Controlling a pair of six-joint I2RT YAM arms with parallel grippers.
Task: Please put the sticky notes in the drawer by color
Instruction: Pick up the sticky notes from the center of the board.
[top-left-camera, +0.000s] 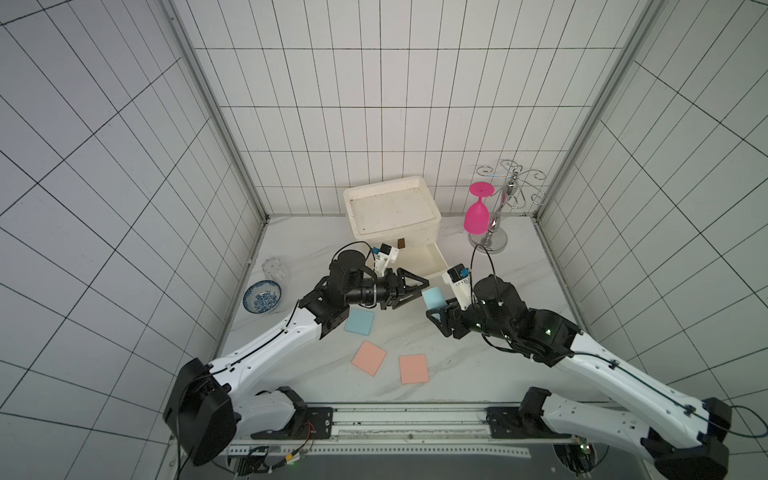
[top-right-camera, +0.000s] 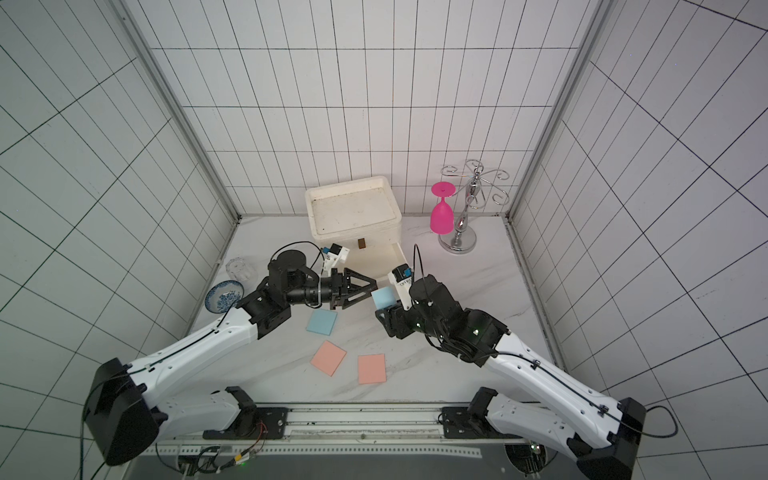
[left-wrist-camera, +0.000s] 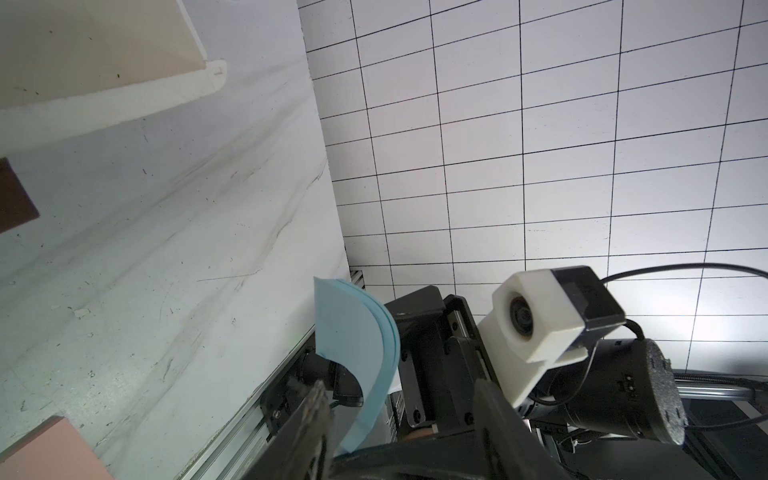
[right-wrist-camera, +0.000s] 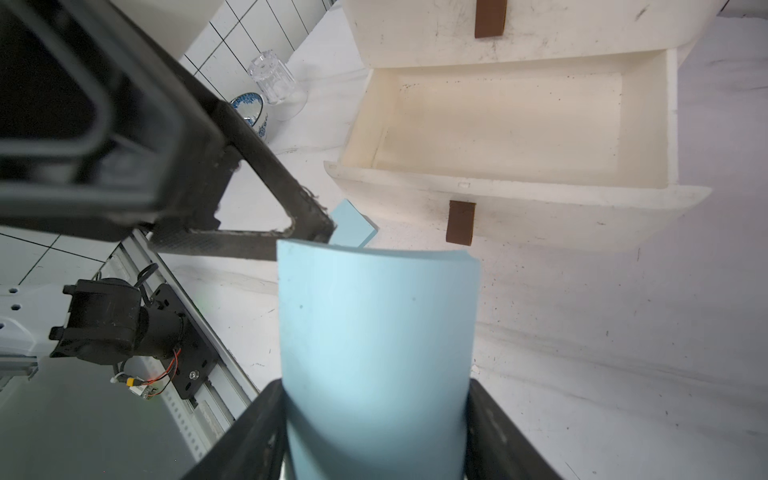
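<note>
Holding: my right gripper (right-wrist-camera: 372, 384) is clamped on the held pad (right-wrist-camera: 376, 332), a blue one. It is pinched across its width, so it bows like a trough, and its free edge points away from me.
Nearest me: left pink pad (top-left-camera: 369, 358) and right pink pad (top-left-camera: 413, 368) lie flat on the table (top-left-camera: 478, 365), apart from each other and clear of both arms.
Next out: spare blue pad (top-left-camera: 359, 321) lies flat, just beside my left arm's wrist joint.
Left gripper (top-left-camera: 409, 293): jaws stand apart with nothing gripped, as far as I can judge. One fingertip (right-wrist-camera: 316, 228) sits at the held pad's far corner; I cannot tell whether it touches or stops just short.
Bearing: the open drawer (right-wrist-camera: 540, 212) lies straight beyond the pad's free edge, farther from me than both grippers. Its long side runs across my line of reach.
Nearer arm: the right. It carries the pad and points at the drawer mouth, while the left comes in from the side.
Drawer: it looks empty in the right wrist view. It sits below a shut drawer, but I cannot tell whether it is the middle or the bottom one.
Chest (top-left-camera: 432, 226): stands against the back wall.
Tan pads: none in view.
My call: carry the pad forward over the front wall, then let go. The pad looks narrower than the drawer. I would close the left gripper on the pad's free end first.
</note>
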